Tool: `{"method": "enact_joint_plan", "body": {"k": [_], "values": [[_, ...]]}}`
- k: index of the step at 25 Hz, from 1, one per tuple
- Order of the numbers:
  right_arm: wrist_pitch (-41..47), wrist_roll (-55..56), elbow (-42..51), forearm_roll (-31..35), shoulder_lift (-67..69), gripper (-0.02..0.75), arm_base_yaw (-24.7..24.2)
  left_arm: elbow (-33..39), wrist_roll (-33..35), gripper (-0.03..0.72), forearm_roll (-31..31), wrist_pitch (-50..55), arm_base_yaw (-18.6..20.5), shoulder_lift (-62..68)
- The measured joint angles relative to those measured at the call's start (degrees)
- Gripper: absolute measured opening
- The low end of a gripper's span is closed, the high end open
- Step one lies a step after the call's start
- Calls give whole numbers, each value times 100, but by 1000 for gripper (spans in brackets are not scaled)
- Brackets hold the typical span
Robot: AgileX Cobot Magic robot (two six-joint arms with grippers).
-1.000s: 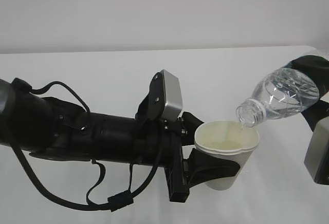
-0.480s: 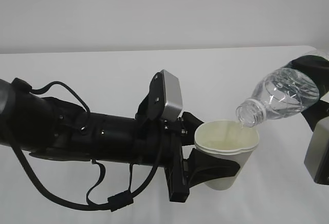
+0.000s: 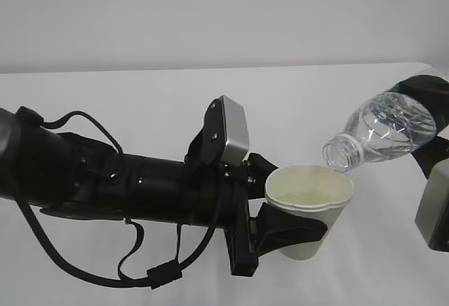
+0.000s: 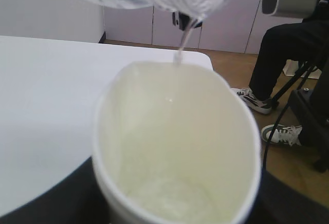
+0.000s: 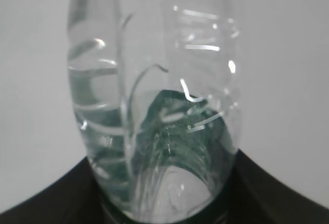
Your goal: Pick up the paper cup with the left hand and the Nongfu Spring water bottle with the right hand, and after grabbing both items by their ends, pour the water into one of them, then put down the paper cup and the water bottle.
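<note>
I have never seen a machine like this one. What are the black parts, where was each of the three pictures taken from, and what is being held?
The black parts are two robot arms, each ending in a two-finger gripper. One picture looks at the scene from outside; the other two come from cameras on the arms' wrists. The left gripper holds a small white paper cup above the white table. The right arm holds a clear ribbed plastic water bottle, tilted with its open neck over the cup. The left wrist picture looks down into the cup, where a thin stream of water falls in. The right wrist picture shows the bottle up close. Nothing else shows on the table.
</note>
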Motion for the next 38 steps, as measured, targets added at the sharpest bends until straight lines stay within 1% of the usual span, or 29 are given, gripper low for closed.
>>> {"method": "enact_joint_plan", "body": {"k": [23, 38], "values": [[2, -12, 0, 115, 0, 424, 0, 0, 0, 420, -4, 11, 0, 0], [2, -252, 0, 126, 0, 424, 0, 0, 0, 420, -4, 11, 0, 0]]}}
